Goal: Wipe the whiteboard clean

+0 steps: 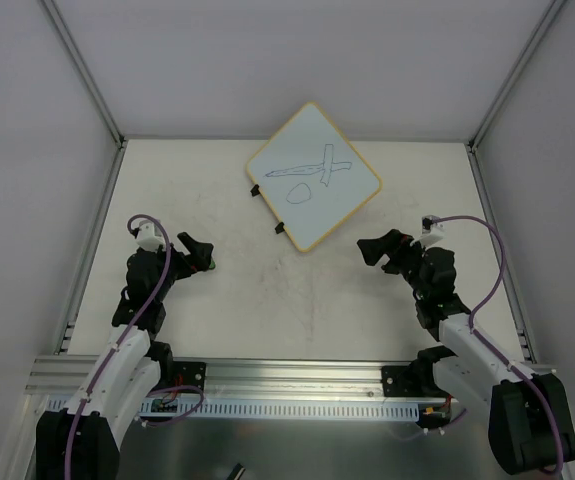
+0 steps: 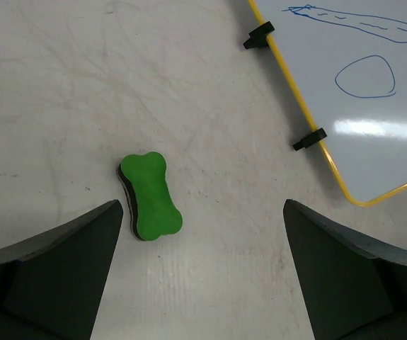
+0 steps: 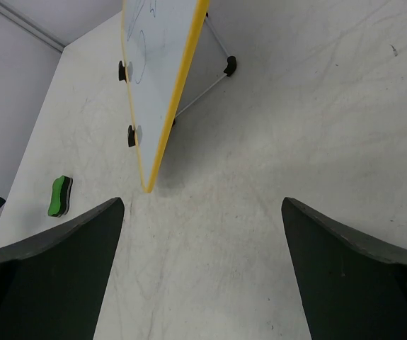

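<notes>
The whiteboard [image 1: 314,177] stands at the back middle of the table, turned like a diamond and propped at a tilt on a stand. It has a yellow frame, two black clips [image 1: 255,189] on its near-left edge and blue pen scribbles. It also shows in the left wrist view [image 2: 373,106] and in the right wrist view [image 3: 153,49]. A green eraser [image 2: 151,195] lies flat on the table just ahead of my left gripper [image 2: 203,207], near its left finger, and shows far left in the right wrist view [image 3: 60,195]. My left gripper [image 1: 195,250] is open and empty. My right gripper [image 1: 375,250] is open and empty, near the board's closest corner [image 3: 202,202].
The table [image 1: 267,300] is scuffed white. Metal rails run along its left [image 1: 97,230] and right [image 1: 489,230] sides, with white enclosure walls beyond. An aluminium beam [image 1: 287,372] crosses the near edge between the arm bases.
</notes>
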`<state>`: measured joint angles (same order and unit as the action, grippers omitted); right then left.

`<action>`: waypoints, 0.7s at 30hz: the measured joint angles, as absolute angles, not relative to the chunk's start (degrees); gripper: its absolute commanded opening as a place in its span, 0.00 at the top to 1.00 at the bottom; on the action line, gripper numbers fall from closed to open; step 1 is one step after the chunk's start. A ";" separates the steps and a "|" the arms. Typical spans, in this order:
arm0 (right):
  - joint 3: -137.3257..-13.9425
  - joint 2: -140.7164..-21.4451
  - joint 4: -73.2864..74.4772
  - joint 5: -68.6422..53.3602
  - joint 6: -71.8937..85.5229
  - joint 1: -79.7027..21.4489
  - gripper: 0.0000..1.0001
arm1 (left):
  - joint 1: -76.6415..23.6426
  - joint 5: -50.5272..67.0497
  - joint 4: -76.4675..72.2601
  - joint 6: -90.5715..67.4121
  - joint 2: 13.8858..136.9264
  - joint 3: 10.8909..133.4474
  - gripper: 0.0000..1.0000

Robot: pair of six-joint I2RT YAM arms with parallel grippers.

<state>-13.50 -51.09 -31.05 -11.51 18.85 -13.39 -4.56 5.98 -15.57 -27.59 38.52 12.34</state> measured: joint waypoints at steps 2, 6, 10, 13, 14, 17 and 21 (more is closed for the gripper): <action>-13.50 -51.09 -31.05 -11.49 18.85 -13.39 0.01 | -4.56 5.96 -15.57 -27.55 38.63 12.34 0.01; -13.50 -51.44 -31.05 -11.49 18.85 -13.39 0.01 | -4.56 5.96 -15.57 -27.49 39.07 12.34 0.01; -13.43 -52.27 -31.86 -13.21 18.68 -13.37 0.01 | -4.56 5.96 -15.55 -27.40 39.16 12.34 0.01; -13.13 -52.58 -34.37 -14.61 18.61 -13.37 0.01 | -4.56 5.87 -15.51 -27.27 39.16 12.34 0.01; -13.13 -52.75 -34.94 -14.98 18.61 -13.37 0.01 | -4.56 5.69 -15.49 -27.27 39.16 12.36 0.01; -13.13 -53.93 -36.62 -16.19 18.63 -13.30 0.01 | -4.56 4.56 -15.00 -27.29 39.44 12.43 0.01; -13.13 -56.27 -38.57 -17.54 18.96 -12.84 0.01 | -4.56 2.66 -13.28 -27.46 40.69 13.10 0.01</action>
<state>-13.13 -56.27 -38.57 -17.54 18.96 -12.84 -4.56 2.66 -13.28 -27.46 40.69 13.10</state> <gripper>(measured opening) 0.988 0.991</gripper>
